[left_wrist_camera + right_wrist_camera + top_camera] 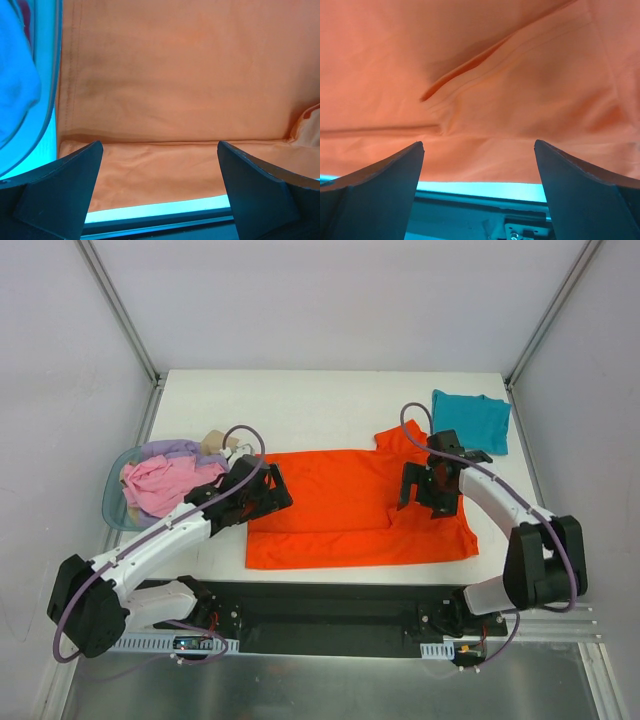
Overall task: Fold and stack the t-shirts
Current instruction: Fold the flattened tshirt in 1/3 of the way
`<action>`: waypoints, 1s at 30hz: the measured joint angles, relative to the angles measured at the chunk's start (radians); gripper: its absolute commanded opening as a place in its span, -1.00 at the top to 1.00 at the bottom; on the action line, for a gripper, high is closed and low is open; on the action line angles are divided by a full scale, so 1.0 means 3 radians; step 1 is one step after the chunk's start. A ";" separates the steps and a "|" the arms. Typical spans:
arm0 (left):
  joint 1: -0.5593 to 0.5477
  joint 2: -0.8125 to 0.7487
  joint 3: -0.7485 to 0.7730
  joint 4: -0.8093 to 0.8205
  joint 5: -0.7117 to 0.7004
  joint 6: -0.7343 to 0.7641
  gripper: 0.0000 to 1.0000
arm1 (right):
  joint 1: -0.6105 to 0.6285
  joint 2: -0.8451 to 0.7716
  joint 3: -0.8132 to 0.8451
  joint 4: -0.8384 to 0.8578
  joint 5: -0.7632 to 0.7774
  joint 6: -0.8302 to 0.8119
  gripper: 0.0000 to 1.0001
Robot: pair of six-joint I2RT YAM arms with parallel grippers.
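A large orange-red t-shirt (350, 510) lies on the white table (300, 405) with its near side and sleeve folded in, the folded side close to the near edge, with a strip of tabletop showing beyond it. A teal t-shirt (471, 420) sits at the far right corner. The left gripper (276, 492) reaches over the shirt's left edge and the right gripper (426, 502) over its right side. Both have their fingers spread wide and hold nothing, and the right one is a little above the cloth, the left one higher up.
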 measured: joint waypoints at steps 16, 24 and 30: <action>0.0000 0.0470 0.0343 -0.0009 0.0000 0.0043 -0.99 | -0.0362 0.0448 -0.0333 0.0207 0.0188 0.0272 -0.93; 0.0164 0.1127 0.0949 -0.0003 -0.0011 0.0247 -0.98 | -0.0453 0.0158 -0.0547 0.0219 0.0032 0.0233 -0.93; 0.0454 0.1675 0.1549 -0.0130 -0.0120 0.0510 -0.99 | -0.0454 -0.0554 -0.0423 0.0109 0.0117 0.0257 -0.93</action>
